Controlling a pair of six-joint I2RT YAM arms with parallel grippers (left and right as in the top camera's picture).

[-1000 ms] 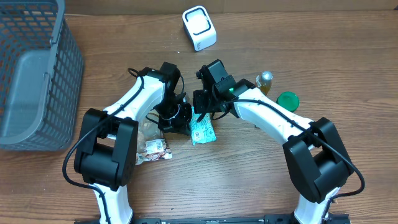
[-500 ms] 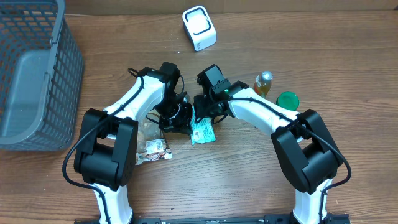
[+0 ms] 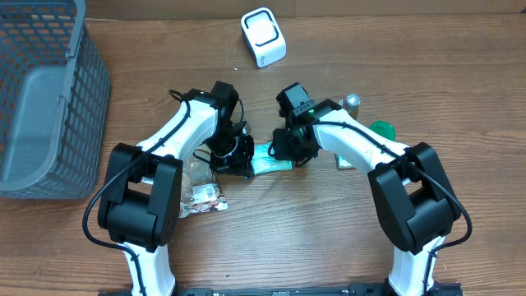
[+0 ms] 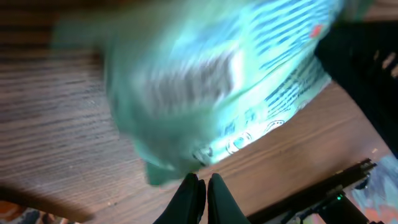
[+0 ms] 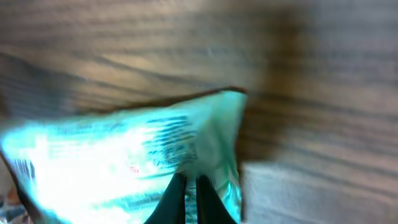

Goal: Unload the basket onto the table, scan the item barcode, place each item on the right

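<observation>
**Packet pinched at one end, short of the scanner**

Basket (image 3: 49, 99), grey and meshed, fills the far-left side of the wooden table (image 3: 329, 247), well to the left of the scanner and apart from the action. Both arms bend inward to meet near the table's middle, in front of the white barcode scanner (image 3: 263, 36), which stands alone at the far edge with bare wood between it and them. That spacing suggests the item is being readied, not yet presented to the scanner's window.

Between the two wrists, on the near side of the scanner, the teal snack packet (image 3: 269, 159) is held. Holding it from one end probably serves to turn it so a printed code can be read; where the barcode sits I cannot tell, since both wrist views are blurred.

To the right of the scanner and nearer the front, behind the right arm, sit a small bottle (image 3: 352, 102) and a green lid (image 3: 381, 129). A small printed packet (image 3: 205, 196) lies near the left arm.

Left gripper (image 4: 200, 185): fingers closed together on nothing, just off the packet's lower edge. Right gripper (image 5: 186, 186): likewise closed, nipping the packet's edge.
</observation>
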